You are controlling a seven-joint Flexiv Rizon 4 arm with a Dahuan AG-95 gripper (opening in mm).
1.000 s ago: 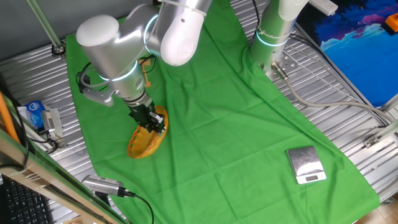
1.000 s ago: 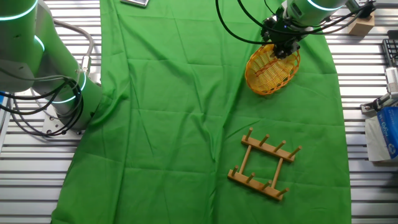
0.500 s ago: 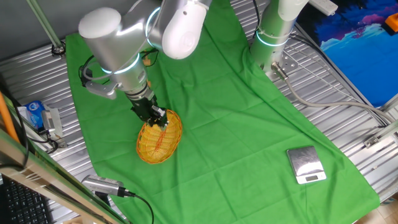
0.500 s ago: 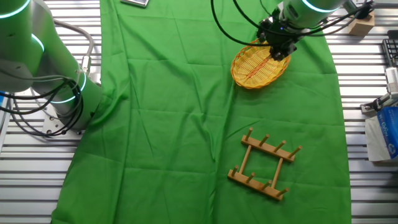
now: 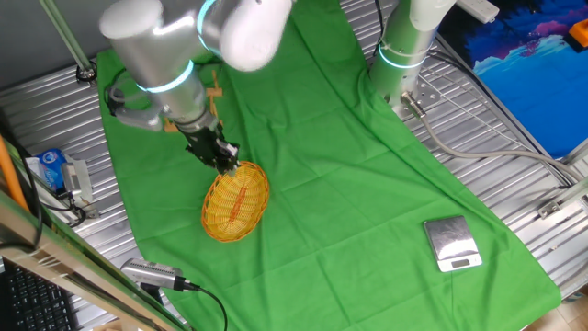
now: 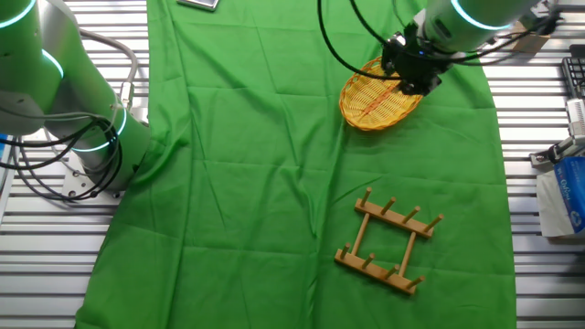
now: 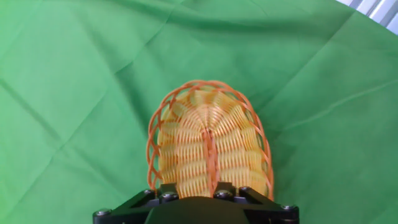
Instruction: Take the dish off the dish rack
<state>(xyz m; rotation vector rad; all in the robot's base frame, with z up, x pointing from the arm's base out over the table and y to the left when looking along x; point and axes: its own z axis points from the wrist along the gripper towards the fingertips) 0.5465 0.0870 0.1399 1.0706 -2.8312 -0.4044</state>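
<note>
The dish (image 5: 236,202) is a yellow-orange oval wicker basket-plate with a reddish centre line. It lies flat on the green cloth, well apart from the dish rack (image 6: 388,245), a small wooden peg frame that stands bare nearer the cloth's front. My gripper (image 5: 225,158) hovers at the dish's rim (image 6: 379,91), its jaws apart and gripping nothing. The hand view looks down on the dish (image 7: 208,146), which lies just beyond the gripper (image 7: 194,190). In one fixed view my arm hides most of the rack.
A second arm's base (image 6: 91,137) stands beside the cloth, with cables around it. A small metal scale (image 5: 452,244) sits on the cloth's far corner. A blue packet (image 6: 571,192) and clutter lie on the slatted metal table beyond the cloth's edge.
The dish was tilted in my grip a second ago, then laid flat. It has stayed put since, and my gripper has let go and drawn back a little from its rim.
</note>
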